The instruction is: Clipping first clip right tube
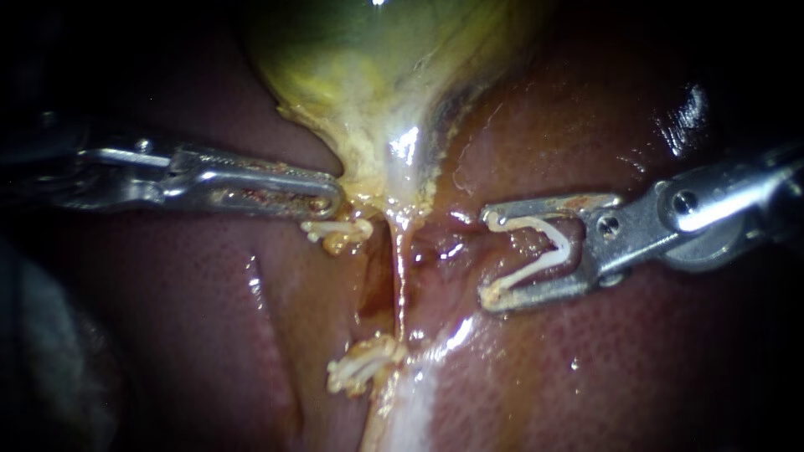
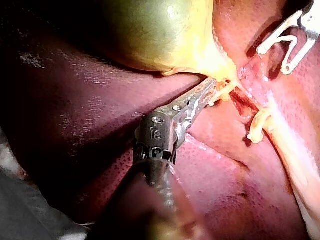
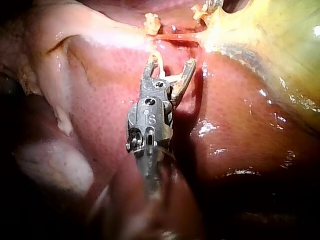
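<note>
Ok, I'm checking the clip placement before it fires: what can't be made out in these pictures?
Endoscope view: no tube lies between the legs of the white V-shaped plastic clip that the right instrument's end effector holds; this can be made out.
Left wrist view: the silver left instrument's tip is hidden under the yellow-green gallbladder's neck.
Endoscope view: the gallbladder's upper part is cut off by the edge.

The gallbladder (image 1: 352,50) is yellow-green, the liver (image 1: 184,285) dark red and finely speckled, the clip (image 1: 536,269) white.
</note>
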{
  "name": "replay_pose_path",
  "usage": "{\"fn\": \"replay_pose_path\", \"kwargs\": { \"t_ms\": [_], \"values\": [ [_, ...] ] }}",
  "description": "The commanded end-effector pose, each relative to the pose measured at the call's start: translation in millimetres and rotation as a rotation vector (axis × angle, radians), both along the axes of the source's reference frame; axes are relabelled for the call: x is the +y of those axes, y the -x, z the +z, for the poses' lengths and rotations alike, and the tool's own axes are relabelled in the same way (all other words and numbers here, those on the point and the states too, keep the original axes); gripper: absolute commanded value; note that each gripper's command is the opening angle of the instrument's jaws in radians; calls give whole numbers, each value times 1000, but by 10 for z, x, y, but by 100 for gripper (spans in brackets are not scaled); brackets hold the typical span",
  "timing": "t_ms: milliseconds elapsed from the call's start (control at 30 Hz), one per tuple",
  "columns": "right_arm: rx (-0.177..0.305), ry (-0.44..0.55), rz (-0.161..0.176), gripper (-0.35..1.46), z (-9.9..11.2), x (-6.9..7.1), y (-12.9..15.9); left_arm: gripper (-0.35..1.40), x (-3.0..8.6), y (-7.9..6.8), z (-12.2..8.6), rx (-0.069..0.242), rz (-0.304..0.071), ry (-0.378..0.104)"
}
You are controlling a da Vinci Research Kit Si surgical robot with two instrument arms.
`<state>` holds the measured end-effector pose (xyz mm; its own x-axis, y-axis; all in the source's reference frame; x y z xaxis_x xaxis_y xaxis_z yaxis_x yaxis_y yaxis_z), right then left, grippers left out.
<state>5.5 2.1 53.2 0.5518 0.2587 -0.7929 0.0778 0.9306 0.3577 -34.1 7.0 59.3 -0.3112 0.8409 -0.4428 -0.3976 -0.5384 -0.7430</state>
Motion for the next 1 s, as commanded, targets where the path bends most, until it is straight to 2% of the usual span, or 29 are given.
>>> {"fn": "replay_pose_path", "kwargs": {
  "t_ms": [33,167,367,500,600,833,1000],
  "values": [
    [0,0,0,50,0,0,0,-35,1,-1,-2,-1,1,-1],
    [0,0,0,50,0,0,0,-35,8,-11,-14,-22,-7,-3],
    [0,0,0,50,0,0,0,-35,29,-44,-53,-42,-48,-3],
    [0,0,0,50,0,0,0,-35,36,-59,-73,-49,-66,-5],
    [0,0,0,50,0,0,0,-35,33,-60,-81,-50,-70,-6],
    [1,6,-1,50,-2,-1,-3,-35,25,-53,-90,-48,-79,-5],
    [-13,-47,25,50,-6,-5,-12,-35,24,-52,-91,-47,-80,-5]
  ]
}}
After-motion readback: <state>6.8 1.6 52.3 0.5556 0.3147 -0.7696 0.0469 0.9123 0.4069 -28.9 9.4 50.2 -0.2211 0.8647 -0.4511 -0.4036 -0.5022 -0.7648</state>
